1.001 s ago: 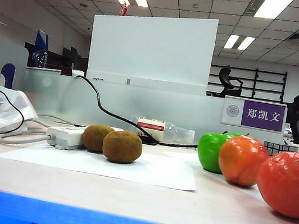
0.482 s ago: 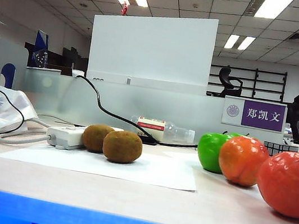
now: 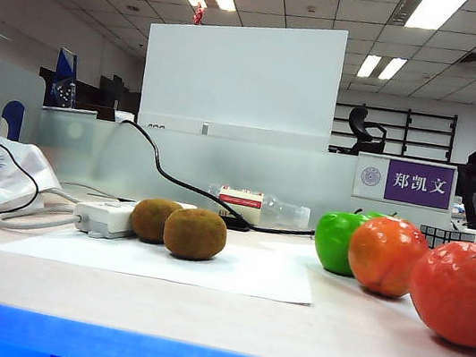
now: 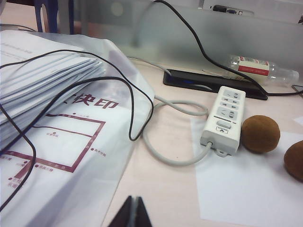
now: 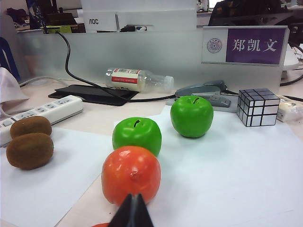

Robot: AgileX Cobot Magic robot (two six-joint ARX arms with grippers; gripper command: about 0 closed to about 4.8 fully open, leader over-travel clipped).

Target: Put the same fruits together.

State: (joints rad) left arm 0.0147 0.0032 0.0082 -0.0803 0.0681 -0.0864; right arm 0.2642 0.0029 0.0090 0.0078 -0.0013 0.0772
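Pinching shut on nothing, left gripper [image 4: 133,213] sits low over the desk near a power strip [image 4: 224,119] and 2 kiwis [image 4: 260,134]. Right gripper [image 5: 133,212], also closed and empty, points at an orange [image 5: 131,174], with 2 green apples [image 5: 137,135] just beyond it.

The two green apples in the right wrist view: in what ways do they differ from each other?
The nearer green apple sits right behind the orange, which hides its lower edge; the farther green apple stands apart, fully visible. The nearer green apple is closer to the two kiwis; the farther green apple is closer to the stapler and the mirror cube. Both are glossy, bright green and upright, with dark stems. Neither gripper touches them.
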